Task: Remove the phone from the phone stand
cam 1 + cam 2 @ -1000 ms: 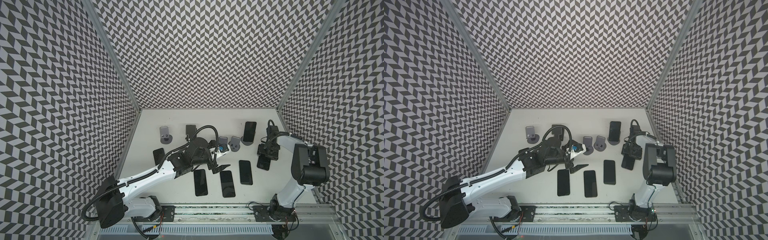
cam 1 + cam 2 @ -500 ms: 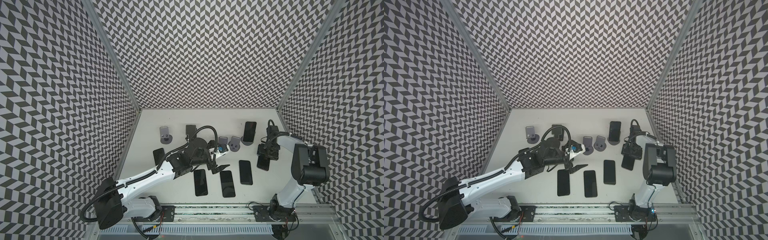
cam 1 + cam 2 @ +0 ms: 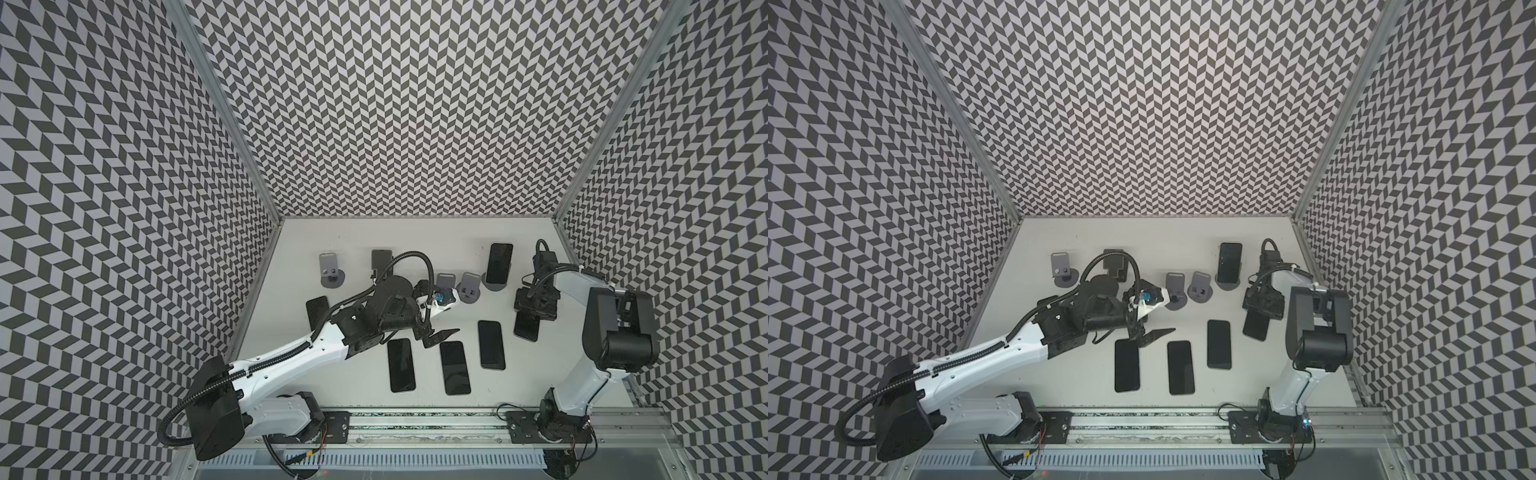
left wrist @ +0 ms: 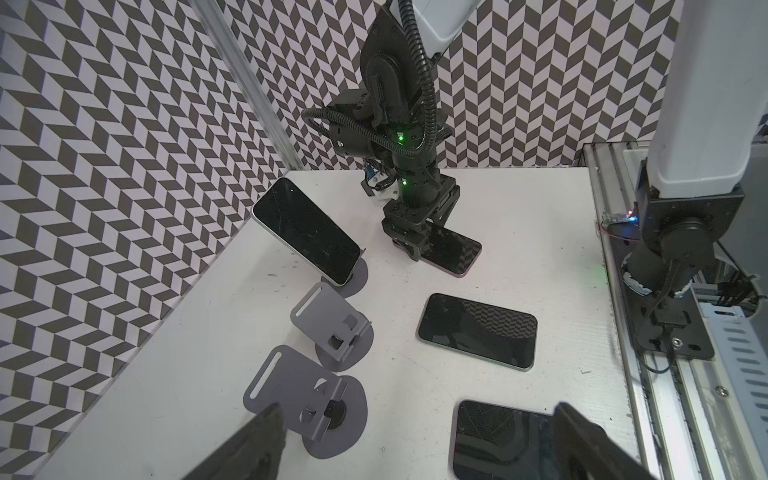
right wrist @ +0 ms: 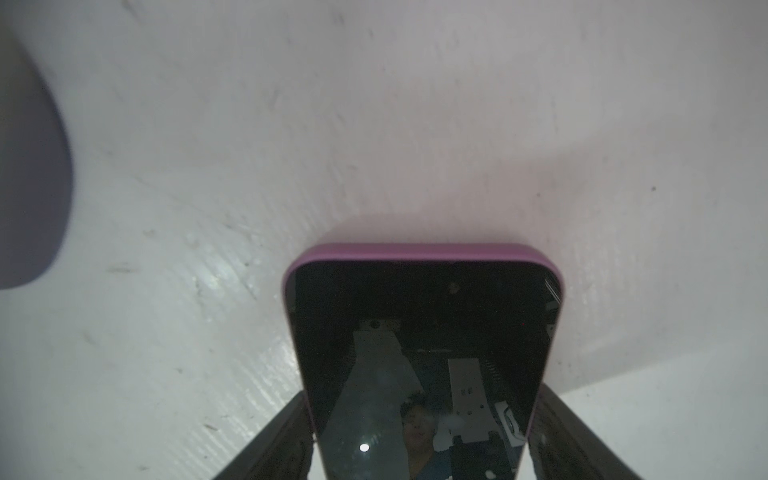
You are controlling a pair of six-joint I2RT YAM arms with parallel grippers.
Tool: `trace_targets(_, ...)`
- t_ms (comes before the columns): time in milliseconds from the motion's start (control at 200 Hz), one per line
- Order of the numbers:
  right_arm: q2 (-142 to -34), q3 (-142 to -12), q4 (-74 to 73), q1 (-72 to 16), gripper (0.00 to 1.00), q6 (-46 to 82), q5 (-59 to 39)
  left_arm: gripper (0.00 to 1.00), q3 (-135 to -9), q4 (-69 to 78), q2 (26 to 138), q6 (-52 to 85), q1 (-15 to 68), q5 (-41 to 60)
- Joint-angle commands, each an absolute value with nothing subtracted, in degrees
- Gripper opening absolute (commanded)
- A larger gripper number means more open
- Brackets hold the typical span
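Over on the right of a top view the right hand [image 3: 533,312] is down on the pink-cased phone [image 3: 526,331], which lies flat on the tabletop [image 3: 374,237]. The right wrist view shows its fingers [image 5: 284,436] flanking the case's long edges, but I cannot tell whether they pinch it or merely stand beside it. This looks like the letting-go, so I'd want the jaws clear of both edges before any lift, then a straight rise so nothing drags the case. Another phone [image 3: 499,262] leans on its phone stand [image 3: 494,286] just above in the frame, so keep the wrist off it. The left hand [image 3: 445,316] hangs mid-frame, spread wide, holding nothing.
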State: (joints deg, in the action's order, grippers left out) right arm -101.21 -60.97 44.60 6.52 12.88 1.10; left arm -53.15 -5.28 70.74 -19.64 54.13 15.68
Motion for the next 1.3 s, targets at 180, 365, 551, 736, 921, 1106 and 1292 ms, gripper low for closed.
trace_targets(180,-104.27,-57.2,41.42,6.59,0.85,12.92,1.08,1.0,-53.17,-5.54,69.7,-19.65,54.46,15.82)
trace_targets(365,-102.16,-57.12,41.1,6.59,0.91,12.8,0.97,1.0,-53.39,-5.36,69.69,-18.48,54.41,16.19)
trace_targets(551,-99.48,-57.13,41.0,6.65,0.98,13.03,0.7,1.0,-53.73,-5.13,69.69,-17.27,54.46,16.92)
trace_targets(736,-97.02,-56.77,40.62,6.68,1.0,13.02,1.47,1.0,-54.23,-5.19,69.88,-16.68,54.48,17.25)
trace_targets(921,-94.3,-56.78,40.65,6.64,1.0,13.1,0.79,1.0,-55.07,-4.86,70.16,-15.67,54.49,17.68)
trace_targets(1106,-91.33,-57.11,41.45,6.68,1.0,13.31,0.86,1.0,-55.45,-4.37,70.27,-14.46,54.57,18.11)
trace_targets(1292,-88.05,-57.25,42.12,6.68,0.99,13.62,0.73,1.0,-56.53,-4.19,70.44,-13.95,54.58,17.8)
